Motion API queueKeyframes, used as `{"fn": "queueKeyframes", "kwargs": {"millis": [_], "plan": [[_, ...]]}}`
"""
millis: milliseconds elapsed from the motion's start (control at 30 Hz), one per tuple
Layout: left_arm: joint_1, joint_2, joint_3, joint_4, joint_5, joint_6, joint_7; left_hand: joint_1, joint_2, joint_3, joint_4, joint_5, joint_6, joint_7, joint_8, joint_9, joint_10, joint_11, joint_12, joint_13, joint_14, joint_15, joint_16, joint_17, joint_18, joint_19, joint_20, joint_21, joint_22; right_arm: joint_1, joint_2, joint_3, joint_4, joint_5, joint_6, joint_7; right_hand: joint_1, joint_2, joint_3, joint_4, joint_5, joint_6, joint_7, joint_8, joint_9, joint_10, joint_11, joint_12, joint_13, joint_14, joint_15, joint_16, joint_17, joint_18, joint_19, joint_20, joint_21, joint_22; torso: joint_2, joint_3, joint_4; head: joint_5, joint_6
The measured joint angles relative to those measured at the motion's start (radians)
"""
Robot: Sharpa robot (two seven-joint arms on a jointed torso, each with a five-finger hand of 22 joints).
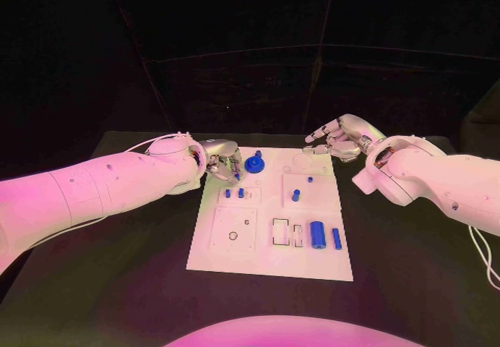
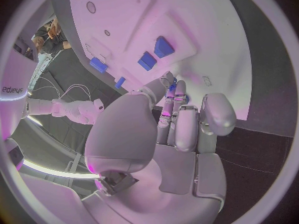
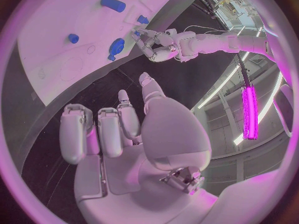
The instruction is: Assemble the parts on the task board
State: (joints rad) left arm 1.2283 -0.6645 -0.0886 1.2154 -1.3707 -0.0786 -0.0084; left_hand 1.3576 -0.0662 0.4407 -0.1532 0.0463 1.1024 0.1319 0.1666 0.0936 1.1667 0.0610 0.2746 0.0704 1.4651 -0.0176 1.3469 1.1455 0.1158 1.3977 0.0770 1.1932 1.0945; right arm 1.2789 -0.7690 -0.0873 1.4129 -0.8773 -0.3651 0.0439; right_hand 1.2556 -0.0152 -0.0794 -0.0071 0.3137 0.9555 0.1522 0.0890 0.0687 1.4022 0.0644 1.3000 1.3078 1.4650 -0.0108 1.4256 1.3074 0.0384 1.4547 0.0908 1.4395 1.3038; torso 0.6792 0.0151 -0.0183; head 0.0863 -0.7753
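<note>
The white task board (image 1: 269, 249) lies mid-table. My left hand (image 1: 221, 160) hovers at its far left corner, fingers curled, pinching a small blue part (image 2: 171, 88) at the fingertips. Just right of that hand a round blue knob (image 1: 255, 162) stands on the board. Two short blue pegs (image 1: 233, 193) stand behind a square panel, and another peg (image 1: 296, 194) stands mid-board. Two blue cylinders (image 1: 326, 236) lie near the right edge. My right hand (image 1: 339, 137) hangs over the far right corner, fingers spread (image 3: 99, 132), holding nothing.
The black table (image 1: 125, 289) surrounds the board, with bare room at the near left and near right. Both white forearms (image 1: 104, 191) reach in from the sides. A square panel with small holes (image 1: 233, 230) sits at the board's near left.
</note>
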Motion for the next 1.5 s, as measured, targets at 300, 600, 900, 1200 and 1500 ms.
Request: {"fn": "queueKeyframes", "kwargs": {"millis": [300, 600, 900, 1200, 1500], "plan": [[-0.002, 0.002, -0.002, 0.002, 0.000, 0.003, 0.000, 0.000, 0.000, 0.003, -0.003, 0.000, 0.000, 0.000, 0.000, 0.000, 0.000, 0.000, 0.000, 0.000, 0.000, 0.000, 0.000, 0.000, 0.000, 0.000, 0.000, 0.000, 0.000, 0.000, 0.000, 0.000, 0.000, 0.000, 0.000, 0.000, 0.000, 0.000, 0.000, 0.000, 0.000, 0.000, 0.000, 0.000, 0.000, 0.000, 0.000, 0.000, 0.000, 0.000, 0.000, 0.000, 0.000, 0.000, 0.000, 0.000, 0.000, 0.000, 0.000, 0.0000, 0.0000, -0.001, -0.002], [-0.002, 0.002, -0.002, 0.006, 0.000, 0.004, 0.000, 0.000, 0.000, 0.009, -0.003, 0.000, 0.007, 0.000, -0.001, -0.001, 0.004, -0.004, 0.000, 0.000, 0.000, 0.000, 0.000, 0.001, 0.000, 0.000, 0.000, 0.000, 0.002, 0.000, 0.001, 0.000, 0.000, 0.000, 0.001, 0.000, 0.000, 0.000, 0.000, 0.000, 0.000, 0.000, 0.000, 0.000, 0.000, 0.000, 0.000, 0.000, 0.000, 0.000, 0.000, 0.000, 0.001, 0.000, 0.000, 0.000, 0.000, 0.000, 0.000, -0.0003, 0.0002, 0.000, -0.003], [-0.002, 0.002, -0.002, 0.005, 0.000, 0.005, -0.001, -0.007, -0.007, 0.011, -0.005, 0.000, 0.007, 0.001, -0.011, -0.003, 0.007, 0.000, -0.015, -0.001, 0.000, 0.000, 0.000, 0.000, 0.000, 0.000, 0.000, 0.000, 0.002, 0.000, 0.001, 0.000, -0.001, 0.000, 0.001, 0.000, 0.000, 0.000, 0.000, 0.000, 0.000, 0.000, 0.000, 0.000, 0.000, 0.000, 0.000, 0.000, 0.000, 0.000, 0.000, 0.000, 0.001, 0.000, 0.000, 0.000, 0.000, 0.000, 0.000, -0.0002, 0.0002, 0.000, -0.004], [-0.003, 0.003, -0.003, 0.003, 0.000, 0.016, -0.008, -0.034, -0.026, 0.014, -0.008, 0.000, -0.048, 0.023, -0.053, -0.023, -0.034, 0.023, -0.058, -0.007, 0.000, 0.007, -0.005, -0.018, 0.000, -0.009, 0.008, -0.004, -0.008, 0.000, 0.001, 0.000, -0.001, 0.000, 0.001, 0.000, 0.000, 0.000, 0.000, 0.000, 0.000, 0.000, 0.000, 0.000, 0.000, 0.000, 0.000, 0.000, 0.000, 0.000, 0.000, 0.000, 0.000, 0.000, 0.000, 0.000, 0.000, 0.000, 0.000, 0.0000, 0.0005, -0.001, -0.005], [-0.003, 0.002, -0.003, 0.002, 0.000, 0.019, -0.013, -0.038, -0.031, 0.017, -0.011, 0.000, -0.056, 0.023, -0.057, -0.024, -0.038, 0.027, -0.066, -0.007, 0.000, 0.007, -0.005, -0.021, 0.000, -0.009, 0.008, -0.011, -0.009, 0.000, 0.001, 0.000, -0.001, 0.000, 0.001, 0.000, 0.000, 0.000, 0.000, 0.000, 0.000, 0.000, 0.000, 0.000, 0.000, 0.000, 0.000, 0.000, 0.000, 0.000, 0.000, 0.000, 0.000, 0.000, 0.000, 0.000, 0.000, 0.000, -0.001, 0.0000, 0.0005, -0.002, -0.007]]}}
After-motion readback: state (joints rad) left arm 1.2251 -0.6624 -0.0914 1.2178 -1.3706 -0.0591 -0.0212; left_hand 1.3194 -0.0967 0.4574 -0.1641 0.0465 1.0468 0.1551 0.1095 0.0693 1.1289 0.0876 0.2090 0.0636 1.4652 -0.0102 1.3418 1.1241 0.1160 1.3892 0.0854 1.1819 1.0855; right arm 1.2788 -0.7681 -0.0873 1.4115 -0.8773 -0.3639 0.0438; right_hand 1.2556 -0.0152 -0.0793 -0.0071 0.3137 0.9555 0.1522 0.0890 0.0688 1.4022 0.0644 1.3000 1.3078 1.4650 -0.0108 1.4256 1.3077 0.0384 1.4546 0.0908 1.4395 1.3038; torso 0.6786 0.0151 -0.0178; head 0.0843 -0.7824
